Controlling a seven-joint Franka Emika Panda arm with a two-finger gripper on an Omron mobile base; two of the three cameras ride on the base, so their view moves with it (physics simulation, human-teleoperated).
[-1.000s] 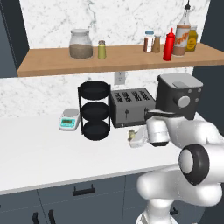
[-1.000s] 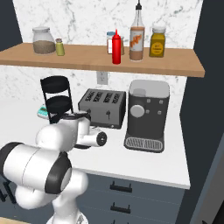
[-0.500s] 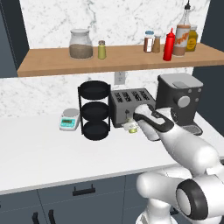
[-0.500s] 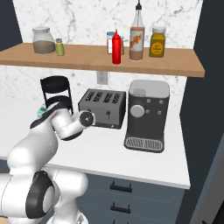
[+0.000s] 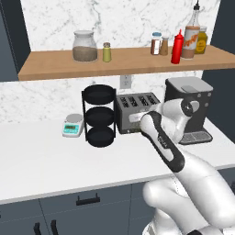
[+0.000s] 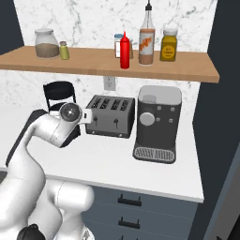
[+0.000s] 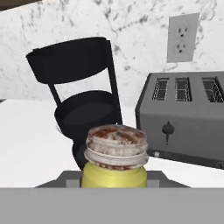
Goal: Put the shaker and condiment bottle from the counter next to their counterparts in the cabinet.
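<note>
In the hand view my gripper (image 7: 114, 183) is shut on the shaker (image 7: 116, 151), a small yellow-green cylinder with a grey, rust-flecked cap. The fingers show on either side of it. From the base views the hand (image 5: 136, 120) (image 6: 87, 115) hovers over the counter in front of the toaster. On the cabinet shelf (image 5: 124, 63) (image 6: 98, 58) stands the matching shaker (image 5: 106, 52) (image 6: 64, 50) at the left. Further right on it are the red squeeze bottle (image 5: 176, 47) (image 6: 124, 50) and, beside that, the tall brown-orange condiment bottle (image 5: 192, 33) (image 6: 147, 41).
A grey toaster (image 5: 137, 109) (image 6: 110, 116) (image 7: 188, 114), a black tiered rack (image 5: 98, 115) (image 7: 83, 89) and a coffee machine (image 5: 192, 109) (image 6: 157, 123) line the counter's back. A small scale (image 5: 72, 125) sits left. The shelf also holds a glass jar (image 5: 85, 46), brown spice jars (image 5: 157, 44) and a mustard jar (image 6: 169, 45).
The arm has unfolded, and the hand with the shaker has risen from the counter front toward the toaster and rack. The grip stays shut.
</note>
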